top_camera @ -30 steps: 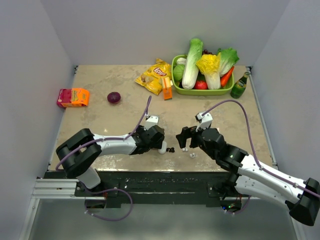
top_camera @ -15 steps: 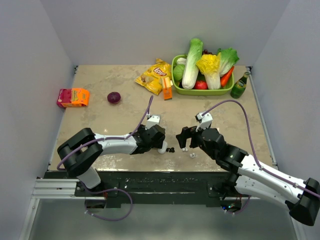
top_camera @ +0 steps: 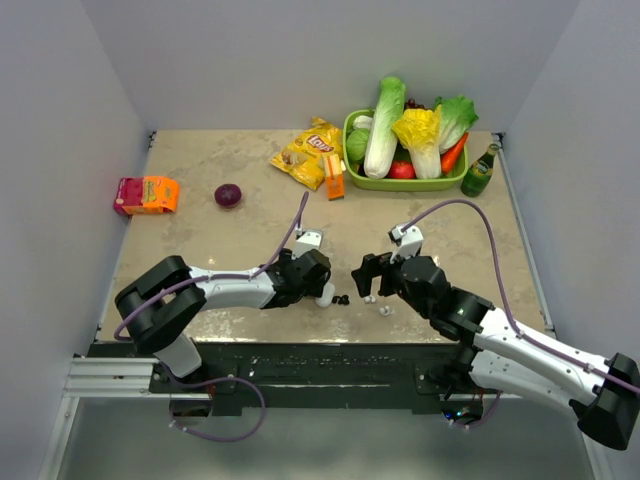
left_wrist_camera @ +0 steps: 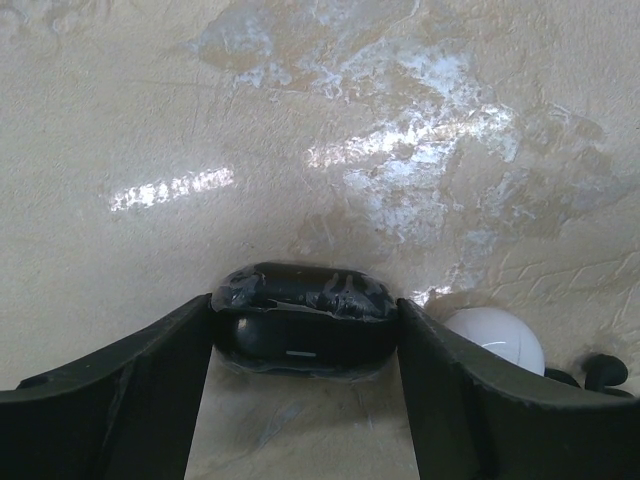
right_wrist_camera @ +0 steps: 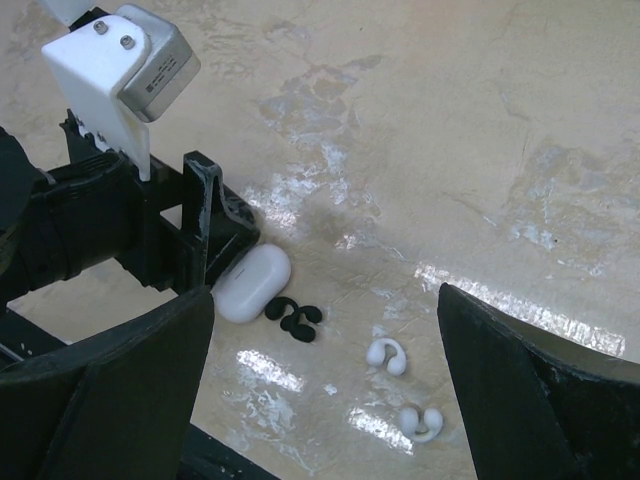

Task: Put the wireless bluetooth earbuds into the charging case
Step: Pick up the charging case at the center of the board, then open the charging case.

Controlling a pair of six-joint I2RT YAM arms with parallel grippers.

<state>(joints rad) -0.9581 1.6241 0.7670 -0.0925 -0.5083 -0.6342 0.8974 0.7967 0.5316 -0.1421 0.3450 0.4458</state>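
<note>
My left claw [left_wrist_camera: 305, 308] is closed on the black case [left_wrist_camera: 300, 330], with one finger pressing on each end. The case rests on the desk [left_wrist_camera: 300, 120]. Just beside this claw lies the white case [right_wrist_camera: 252, 283], and next to it the black earbuds [right_wrist_camera: 293, 318]. The white earbuds [right_wrist_camera: 386, 355] lie a little apart from these. My right claw [right_wrist_camera: 325, 298] hangs wide open above them and holds nothing.
</note>
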